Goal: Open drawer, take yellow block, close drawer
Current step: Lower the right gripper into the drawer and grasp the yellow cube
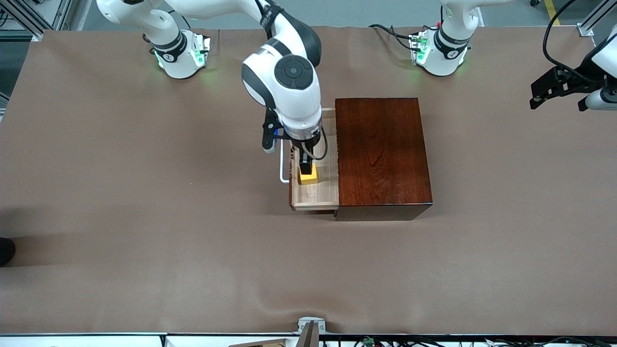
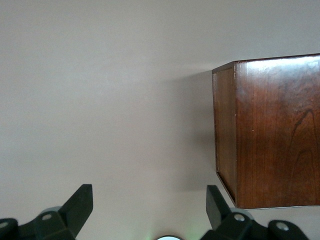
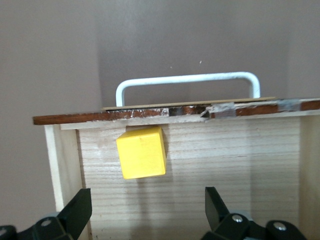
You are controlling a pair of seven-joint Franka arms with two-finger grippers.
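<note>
Right wrist view: right gripper (image 3: 145,212) spread wide over yellow block (image 3: 141,152) in drawer (image 3: 200,165); left gripper (image 2: 150,210) waits, parted.

Yellow block (image 3: 141,152) — pale-wood drawer (image 3: 240,165), white handle (image 3: 187,80), reddish-brown box (image 1: 381,149).

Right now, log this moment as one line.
drawer: open | small yellow cube: in tray | right pincer: open above cube | left pincer: open, waiting beside wooden box

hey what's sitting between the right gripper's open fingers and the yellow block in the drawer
Nothing. In the right wrist view, only bare light-wood drawer floor separates the open right gripper from the yellow block, which lies against the drawer's front wall.
</note>
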